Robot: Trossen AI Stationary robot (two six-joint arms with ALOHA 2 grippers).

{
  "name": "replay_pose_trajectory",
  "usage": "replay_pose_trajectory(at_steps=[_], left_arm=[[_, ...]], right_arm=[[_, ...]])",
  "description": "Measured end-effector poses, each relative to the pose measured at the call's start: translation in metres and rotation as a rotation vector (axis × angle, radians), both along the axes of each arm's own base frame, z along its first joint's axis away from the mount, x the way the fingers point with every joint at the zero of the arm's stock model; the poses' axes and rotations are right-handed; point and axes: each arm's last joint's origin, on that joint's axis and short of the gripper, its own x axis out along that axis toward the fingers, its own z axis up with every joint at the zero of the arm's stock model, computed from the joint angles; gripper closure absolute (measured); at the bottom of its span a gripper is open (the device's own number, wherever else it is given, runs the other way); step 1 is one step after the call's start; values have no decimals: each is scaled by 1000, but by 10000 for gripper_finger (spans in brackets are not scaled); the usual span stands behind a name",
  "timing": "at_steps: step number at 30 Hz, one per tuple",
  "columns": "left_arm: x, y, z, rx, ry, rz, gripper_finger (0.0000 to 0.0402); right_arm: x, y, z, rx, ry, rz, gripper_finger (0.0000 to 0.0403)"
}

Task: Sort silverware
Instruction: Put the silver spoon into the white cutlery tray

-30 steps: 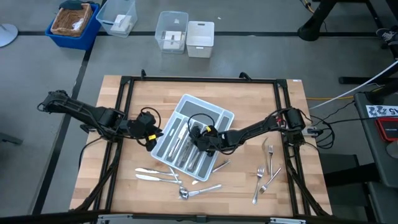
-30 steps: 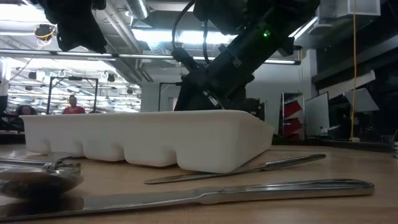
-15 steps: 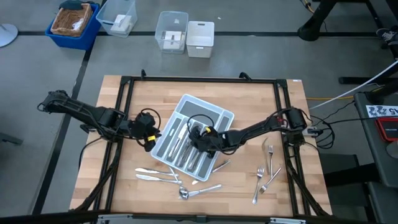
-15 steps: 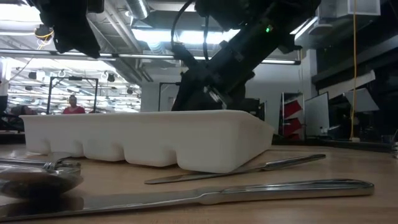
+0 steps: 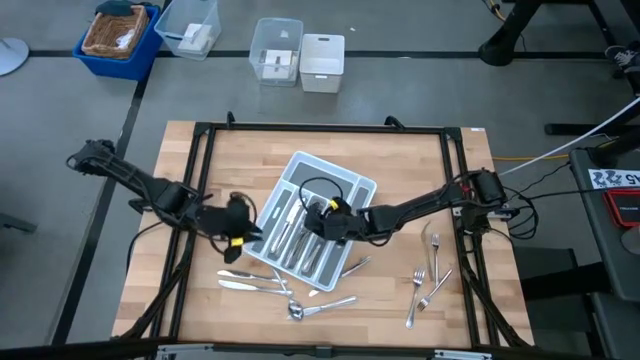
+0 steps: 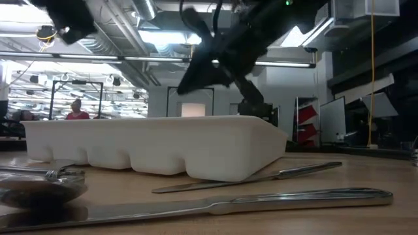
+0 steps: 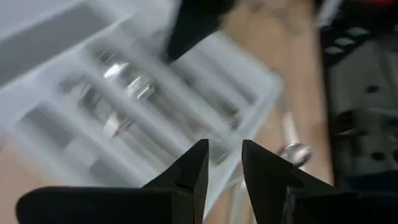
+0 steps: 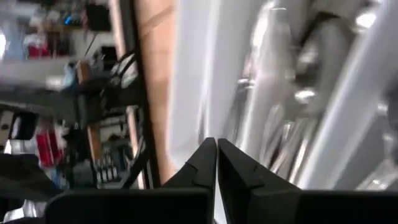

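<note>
The light grey tray (image 5: 345,187) lies slantwise at the table's middle, with silverware (image 5: 290,228) lying in its slots. More silverware lies loose on the wood: knives (image 5: 245,278) and a spoon (image 5: 300,310) near the front, forks (image 5: 430,265) at the right. My left gripper (image 5: 254,235) hovers open by the tray's left near side, nothing between its fingers (image 7: 198,163). My right gripper (image 5: 316,218) hangs shut above the tray's middle, clear of the pieces below. In the low view it (image 6: 186,85) shows above the tray wall (image 6: 163,143).
A black frame rail (image 5: 320,128) runs round the tabletop. Beyond the far edge stand a blue bin (image 5: 118,38), clear boxes (image 5: 277,50) and a white box (image 5: 322,62). In the low view a knife (image 6: 228,202) and a spoon (image 6: 39,186) lie in front of the tray.
My right gripper has risen from inside the tray to above its rim and has rolled about its own axis. My left gripper has swung toward the table's near edge along the tray's left side. The tray and the loose silverware have stayed in place.
</note>
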Motion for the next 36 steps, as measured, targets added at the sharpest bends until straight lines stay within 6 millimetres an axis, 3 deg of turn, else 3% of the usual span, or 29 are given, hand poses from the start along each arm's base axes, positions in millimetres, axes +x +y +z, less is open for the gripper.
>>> replay_pose_trajectory(at_steps=[8,17,26,36], left_arm=[[36,-42,-2,214,-234,-327,315],[81,-77,-57,315,-217,-646,315],[103,-99,-123,301,-106,-729,315],[102,-108,-150,334,-43,-784,315]], right_arm=[[-13,-8,46,-445,-4,198,386],[-40,-23,108,-764,-69,293,386],[-62,-15,143,-785,-231,486,386],[-93,10,164,-779,-296,620,386]])
